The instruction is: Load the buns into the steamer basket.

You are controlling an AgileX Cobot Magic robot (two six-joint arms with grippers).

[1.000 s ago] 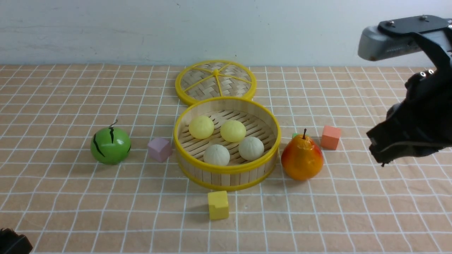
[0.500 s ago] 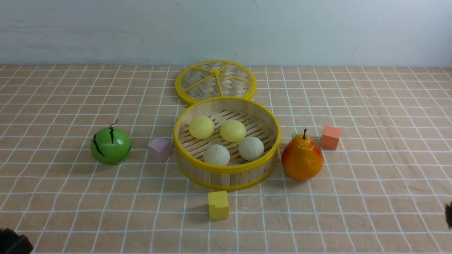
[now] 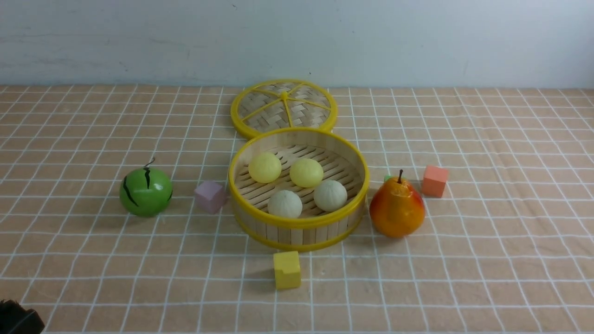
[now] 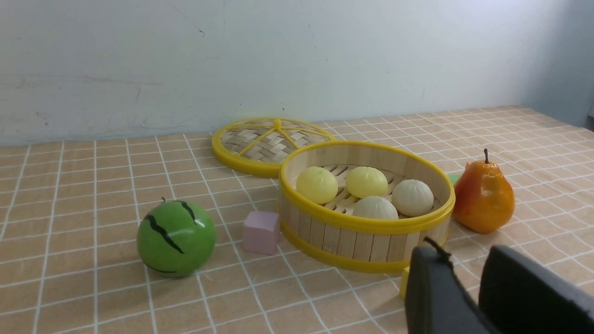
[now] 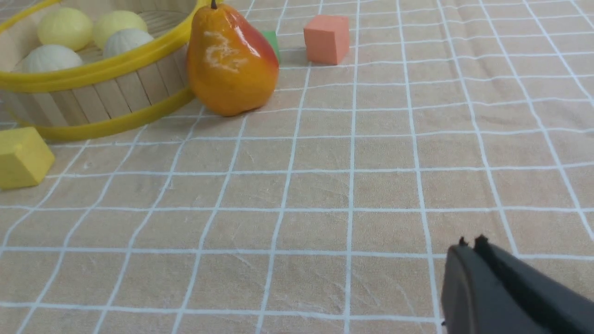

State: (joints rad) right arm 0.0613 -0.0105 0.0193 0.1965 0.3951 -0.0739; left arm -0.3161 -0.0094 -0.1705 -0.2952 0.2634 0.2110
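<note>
While all four buns (image 3: 297,186) sit inside the steamer basket (image 3: 299,222) at table centre, pear (image 3: 397,208) stands at its 3 o'clock, yellow cube (image 3: 286,269) at 6. Left gripper (image 4: 468,283): fingers slightly parted, empty. Right gripper (image 5: 471,246): fingers pressed together, empty.

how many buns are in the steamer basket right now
4, all inside the steamer basket: a yellow bun far left, a second yellow bun beside it, a white bun near front, a second white bun at right. None visible outside.
</note>
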